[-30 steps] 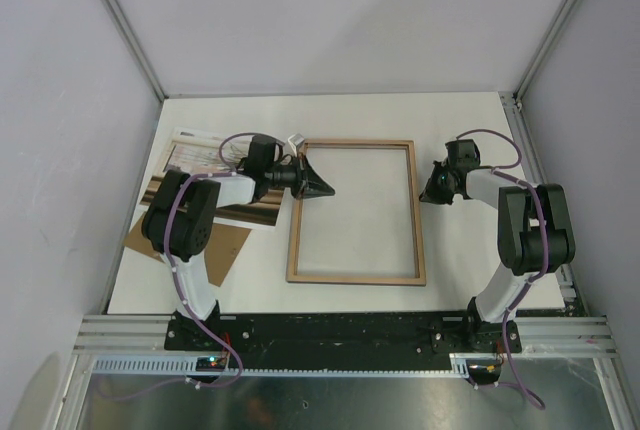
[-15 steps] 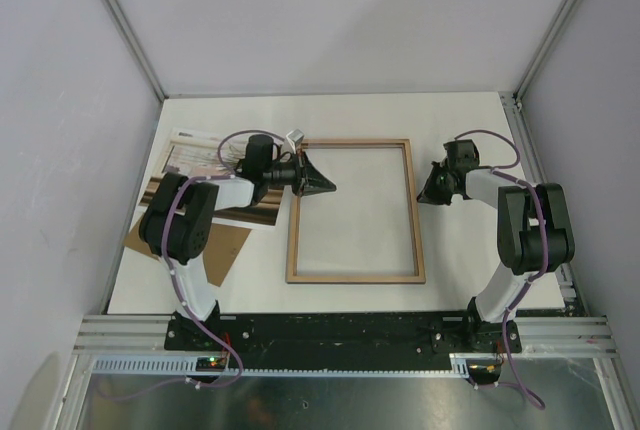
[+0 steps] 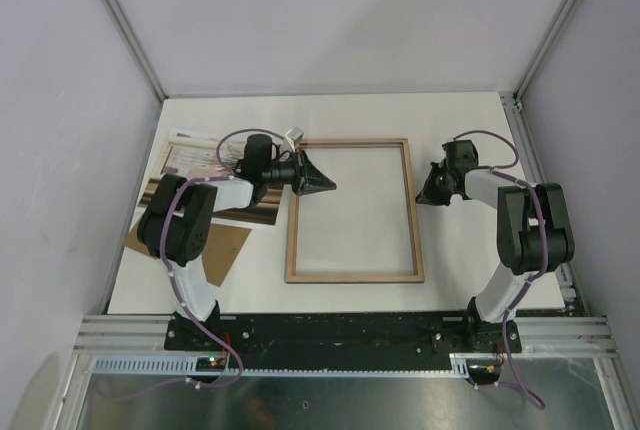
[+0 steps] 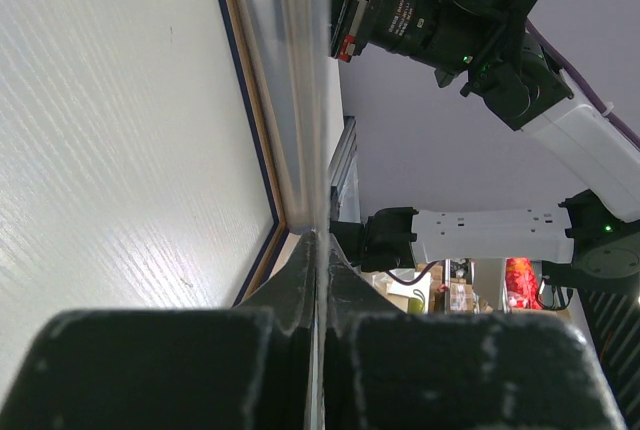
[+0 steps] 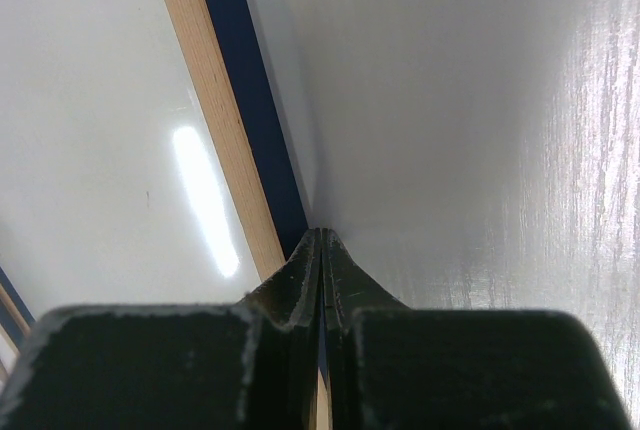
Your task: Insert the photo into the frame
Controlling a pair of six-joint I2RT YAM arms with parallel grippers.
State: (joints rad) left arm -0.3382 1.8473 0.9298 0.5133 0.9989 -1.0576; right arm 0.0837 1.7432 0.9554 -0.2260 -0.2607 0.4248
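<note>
Currently: frame [image 3: 350, 276], centre of table [image 3: 455, 260], wood back up, opening bare. Photo [image 3: 195, 155], well left of it, print side up over cardboard [image 3: 225, 250], not yet inserted. Left gripper [image 3: 322, 186]: jaws pressed together, a thin clear sheet between them, tip over the frame's opening. Right gripper [image 3: 428, 193]: jaws likewise closed but bare, tip just beside the right rail. Likely purpose: left gripper handles the clear sheet while the right tip stays at the right rail, before loading.
</note>
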